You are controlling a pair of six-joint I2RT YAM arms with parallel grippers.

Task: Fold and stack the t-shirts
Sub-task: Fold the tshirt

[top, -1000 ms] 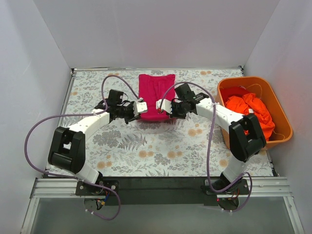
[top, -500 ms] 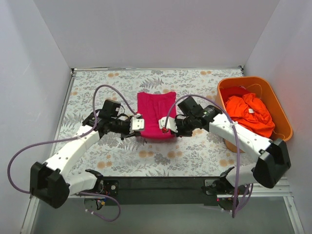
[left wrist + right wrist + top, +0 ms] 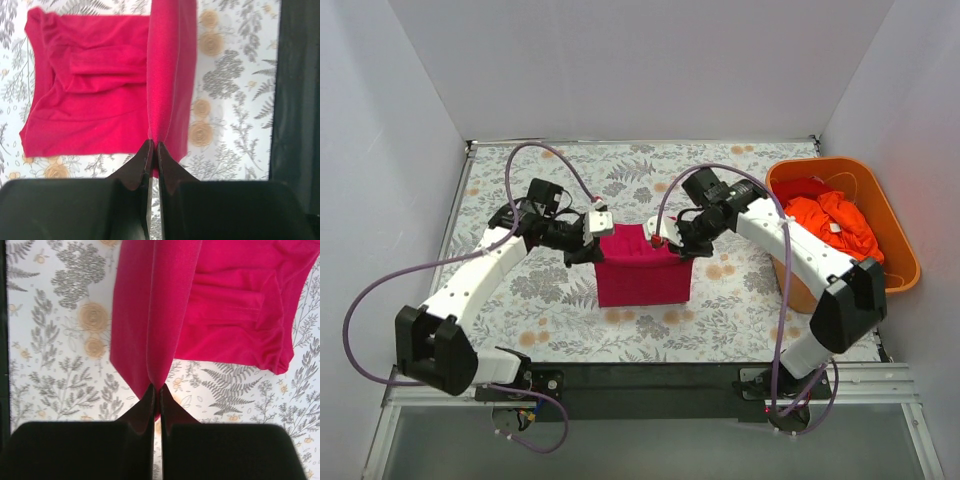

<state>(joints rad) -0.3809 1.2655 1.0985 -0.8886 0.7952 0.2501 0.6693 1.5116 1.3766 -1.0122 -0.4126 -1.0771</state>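
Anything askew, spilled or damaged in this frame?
Nothing stands out. The left tool and right tool pinch the pink t-shirt by its lifted edge; the orange t-shirts lie heaped inside the tub.

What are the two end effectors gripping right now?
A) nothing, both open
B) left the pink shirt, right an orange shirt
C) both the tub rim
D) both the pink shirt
D: the left end effector and the right end effector are each shut on a raised fold of the pink t-shirt; the orange t-shirts lie in the tub.
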